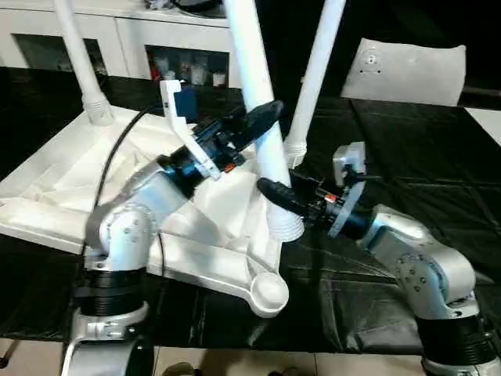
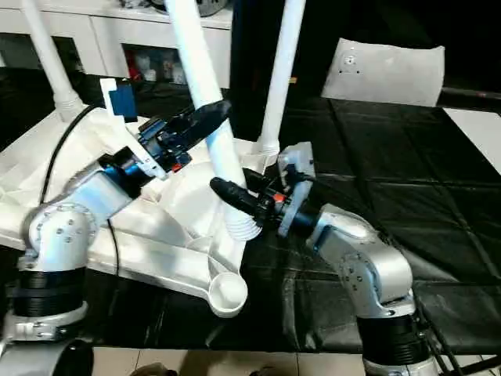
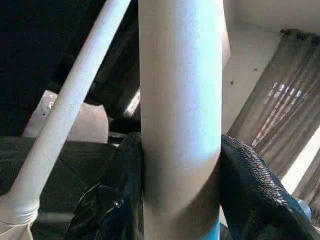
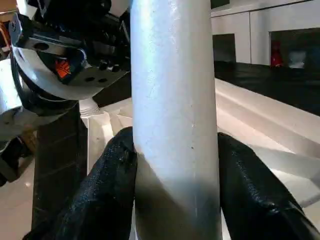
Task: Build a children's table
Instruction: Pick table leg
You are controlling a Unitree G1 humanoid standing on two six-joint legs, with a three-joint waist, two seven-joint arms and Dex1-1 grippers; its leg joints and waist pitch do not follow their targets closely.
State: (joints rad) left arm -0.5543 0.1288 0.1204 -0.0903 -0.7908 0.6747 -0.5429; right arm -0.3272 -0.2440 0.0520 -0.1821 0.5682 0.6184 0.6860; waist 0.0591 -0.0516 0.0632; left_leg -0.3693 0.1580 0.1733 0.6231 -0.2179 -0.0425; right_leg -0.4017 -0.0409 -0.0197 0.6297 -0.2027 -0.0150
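**Third leg held over its socket, both grippers on it**

Head views: white ribbed plastic tabletop (image 1: 70,196) lies underside up on black cloth. Two white tapered tube legs stand in its far sockets. Third long white tube leg (image 1: 258,102) leans above the tabletop's near edge; left gripper (image 1: 262,117) clamps it higher up, right gripper (image 1: 275,192) near its ribbed end. Empty round corner socket (image 1: 268,290) sits just below.

L wrist: black fingers (image 3: 250,185) pinch the leg both sides.

R wrist: same, fingers (image 4: 107,195) tight on it.

Tip, imo: straighten the leg, line its end w/ the socket, then push down.
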